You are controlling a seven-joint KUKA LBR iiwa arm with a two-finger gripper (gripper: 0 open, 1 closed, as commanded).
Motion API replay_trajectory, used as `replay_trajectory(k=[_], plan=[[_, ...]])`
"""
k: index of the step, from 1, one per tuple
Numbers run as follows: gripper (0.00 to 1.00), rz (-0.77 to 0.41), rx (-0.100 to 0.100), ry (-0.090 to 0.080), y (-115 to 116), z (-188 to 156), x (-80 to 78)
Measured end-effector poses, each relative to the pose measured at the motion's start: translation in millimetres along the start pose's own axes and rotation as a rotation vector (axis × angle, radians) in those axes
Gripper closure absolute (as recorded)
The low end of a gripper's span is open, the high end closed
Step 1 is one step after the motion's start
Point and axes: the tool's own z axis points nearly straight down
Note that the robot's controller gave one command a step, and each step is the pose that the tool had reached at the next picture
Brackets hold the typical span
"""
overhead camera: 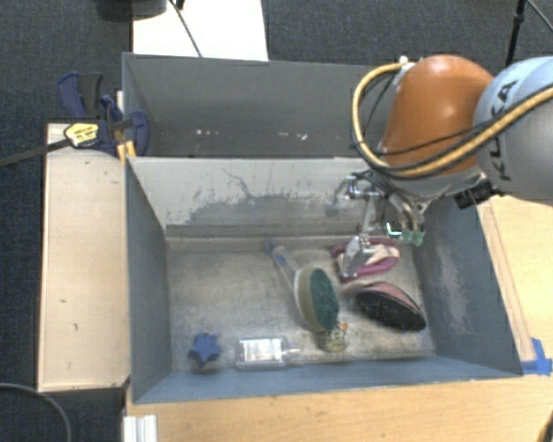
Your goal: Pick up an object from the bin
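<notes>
My gripper (358, 252) hangs low in the right half of the bin, under the arm's orange cover. Its tip is right at a pink and white thing (383, 258) that lies against the right wall; I cannot tell whether it touches or holds it. Just in front of that lies a black oval thing with a pink edge (393, 308). To the gripper's left a round brush with a green disc (317, 298) lies tilted, its pale handle pointing towards the back left.
A small tan thing (335, 339) lies by the brush's front edge. A clear plastic bottle (262, 351) and a small blue thing (203, 348) lie along the front wall at the left. The arm overhangs the bin's back right corner.
</notes>
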Motion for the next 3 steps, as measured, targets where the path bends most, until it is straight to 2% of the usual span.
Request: replay_trajectory(k=[1,2,3], plan=[[0.0,-0.074,-0.002,-0.009,34.8,100.5,32.7],[1.0,-0.07,0.0,0.0,32.7,97.4,33.4],[1.0,-0.147,0.0,-0.016,40.6,-22.3,24.0]])
